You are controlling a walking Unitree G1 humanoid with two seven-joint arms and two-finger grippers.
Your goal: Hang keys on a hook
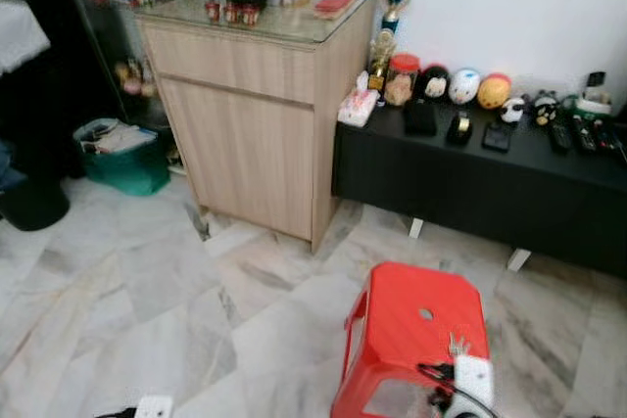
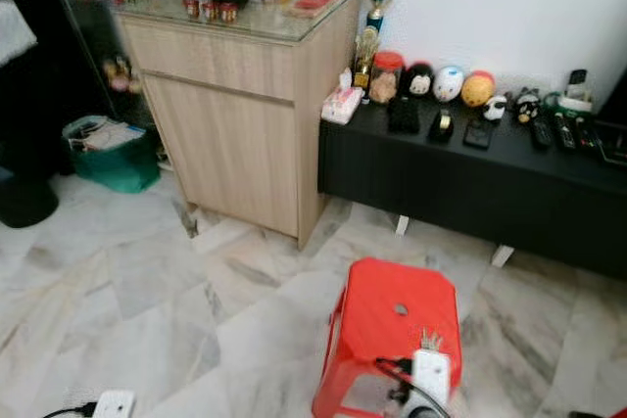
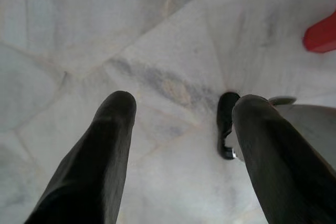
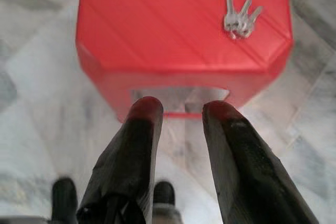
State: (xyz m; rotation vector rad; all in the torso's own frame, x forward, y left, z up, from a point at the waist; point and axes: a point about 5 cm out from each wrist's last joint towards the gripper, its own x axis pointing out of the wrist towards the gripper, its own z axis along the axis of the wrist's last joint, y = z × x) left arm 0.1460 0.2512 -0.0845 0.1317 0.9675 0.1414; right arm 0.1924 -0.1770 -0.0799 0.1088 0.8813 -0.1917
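- The keys (image 4: 240, 18) lay on the red stool (image 4: 157, 30), near a corner.
- The right gripper (image 4: 181, 111) hung spread before the stool, holding nothing.
- The left gripper (image 3: 181, 108) hung spread over the marble floor (image 3: 105, 24).

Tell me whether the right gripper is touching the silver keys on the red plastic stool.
Apart. The right wrist view shows the right gripper short of the stool, keys lying well beyond.

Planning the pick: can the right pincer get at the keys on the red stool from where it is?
Probably yes. The keys lie bare on the red stool, near its edge, with nothing over them. The right pincer hangs open short of the stool's near side, holding nothing; it would need to move forward and over the top.
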